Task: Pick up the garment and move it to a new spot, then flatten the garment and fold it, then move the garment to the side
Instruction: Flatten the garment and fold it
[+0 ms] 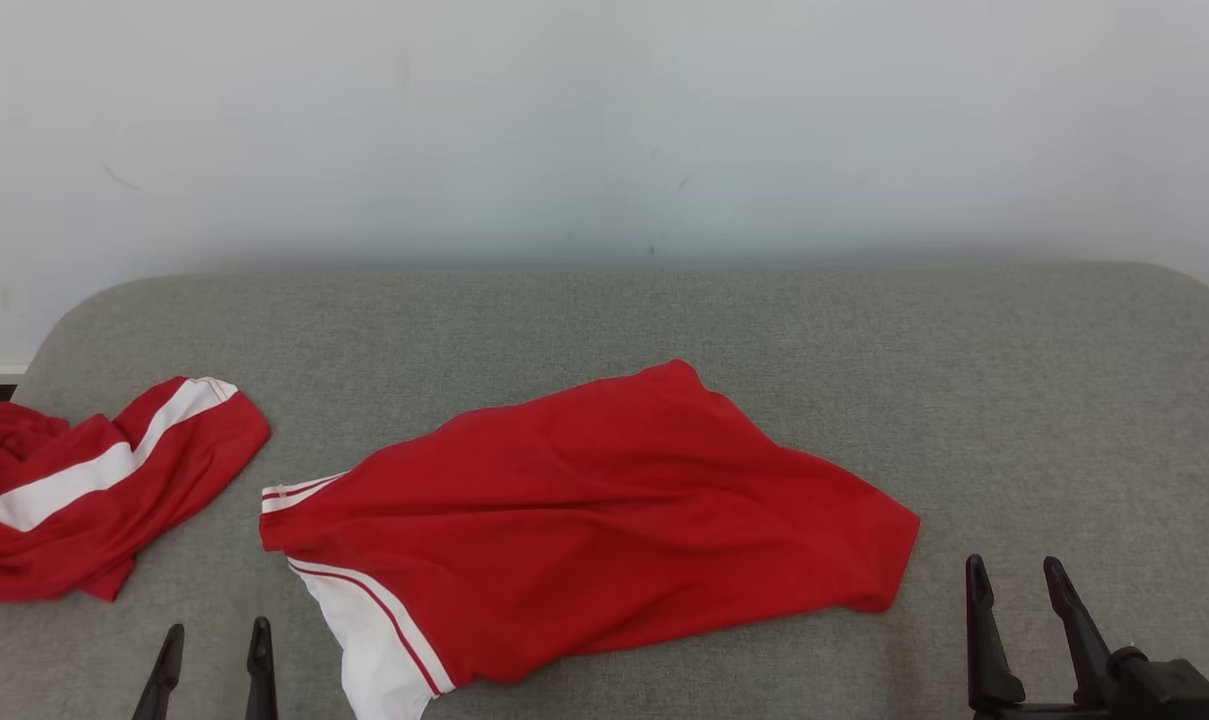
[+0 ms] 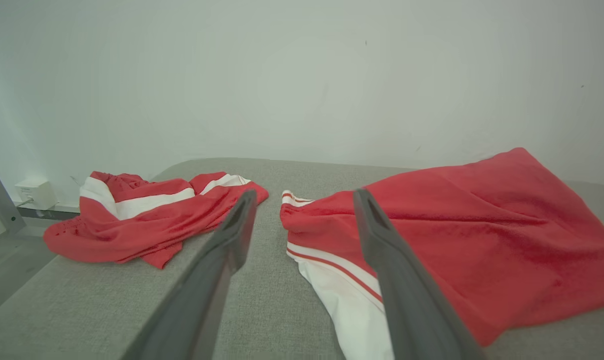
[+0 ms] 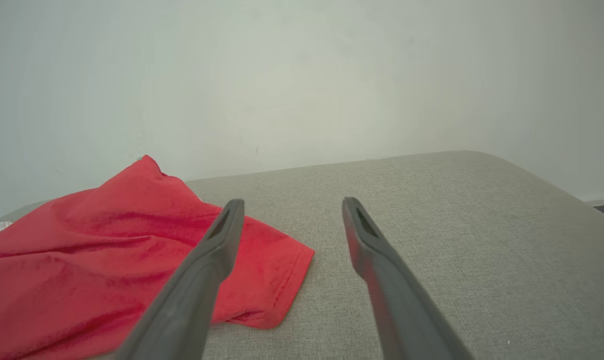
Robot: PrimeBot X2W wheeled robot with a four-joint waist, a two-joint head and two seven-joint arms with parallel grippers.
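Head view, garment (image 1: 604, 520) just left of right end effector (image 1: 1014, 562)

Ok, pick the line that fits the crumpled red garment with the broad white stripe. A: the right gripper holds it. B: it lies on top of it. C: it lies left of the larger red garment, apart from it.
C: grey cushion fabric shows between the crumpled red garment with the broad white stripe and the larger red garment to its right.

Home, perhaps: grey upholstered cushion (image 1: 1064, 400)
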